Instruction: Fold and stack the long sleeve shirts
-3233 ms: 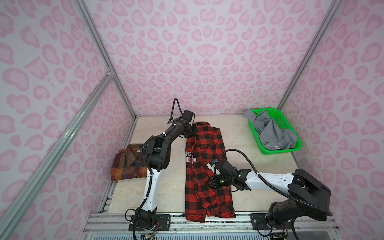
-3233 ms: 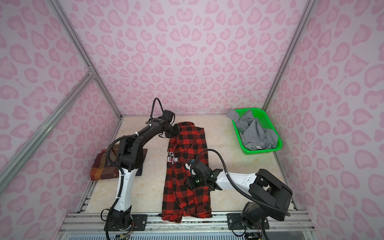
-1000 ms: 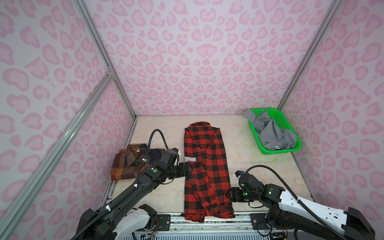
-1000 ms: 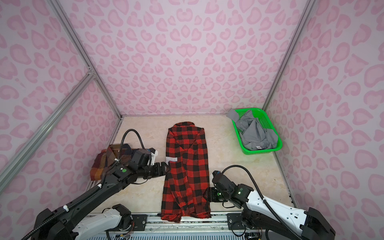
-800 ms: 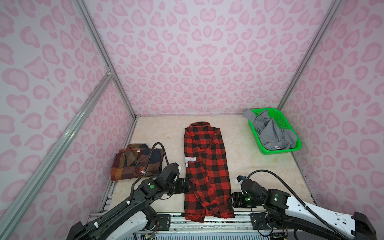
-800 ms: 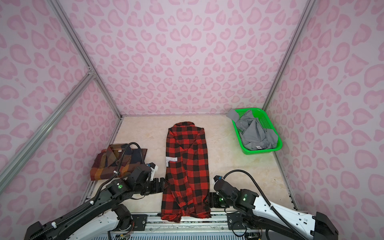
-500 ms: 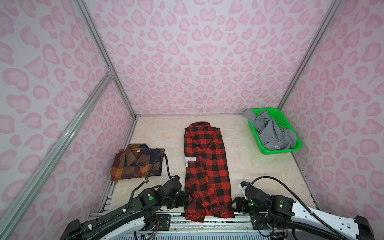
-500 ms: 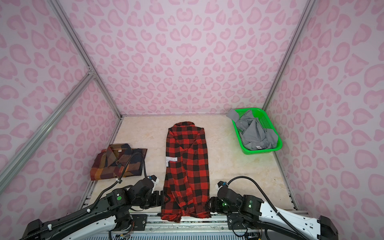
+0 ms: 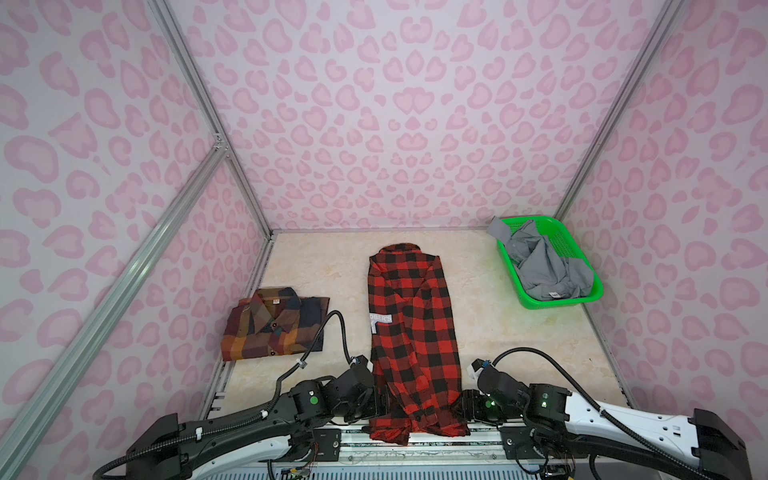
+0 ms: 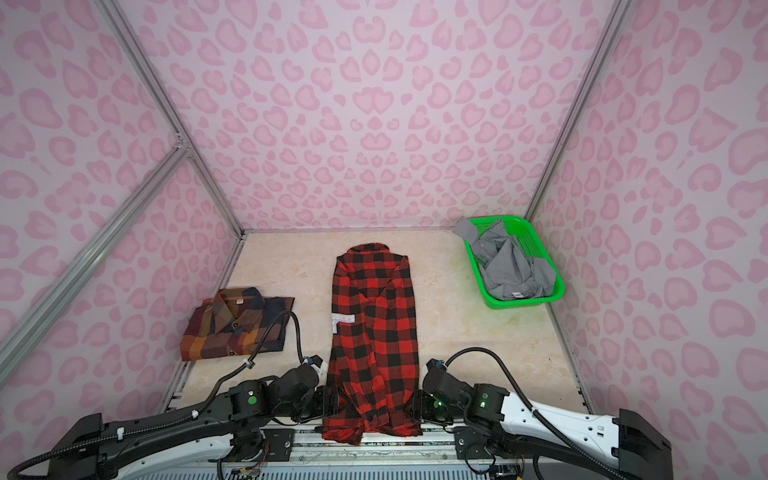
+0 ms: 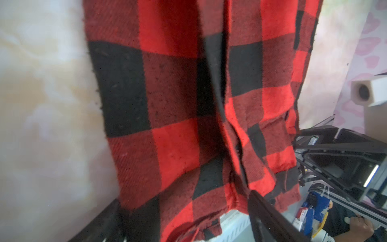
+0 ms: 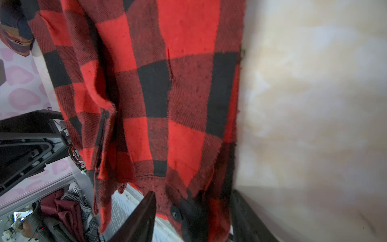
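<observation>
2 grippers flank the near hem of the red-and-black flannel (image 9: 411,324), which lies lengthwise down the middle of the table (image 9: 498,332). Your left gripper (image 9: 381,405) and right gripper (image 9: 466,409) both have jaws apart, with cloth between them but not pinched. The plaid shirt (image 9: 272,324) lies folded at the left, and the grey shirt (image 9: 544,270) sits crumpled in the green basket (image 9: 584,301) at far right.

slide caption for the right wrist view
Right gripper, jaws open, straddling the red-and-black flannel hem near the table edge
</observation>
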